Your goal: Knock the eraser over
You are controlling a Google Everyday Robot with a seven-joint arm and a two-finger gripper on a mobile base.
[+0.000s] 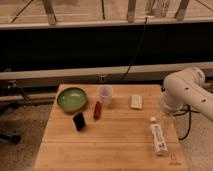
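Eraser [79, 121] noted as a dark block stood on end, slightly tilted, left of centre on the wooden bench [112, 147]. Green bowl [72, 98] is seen near the back left corner, with a clear cup [104, 95] at the back edge beside it. Red object [97, 109] is laid just in front of the cup, near the eraser. White pad [136, 101] is set toward the back right. White bottle [158, 136] is laid flat along the right edge. Gripper [164, 118] is hung over the right edge, just behind the bottle and well apart from the eraser; whether it is released or clenched cannot be told.
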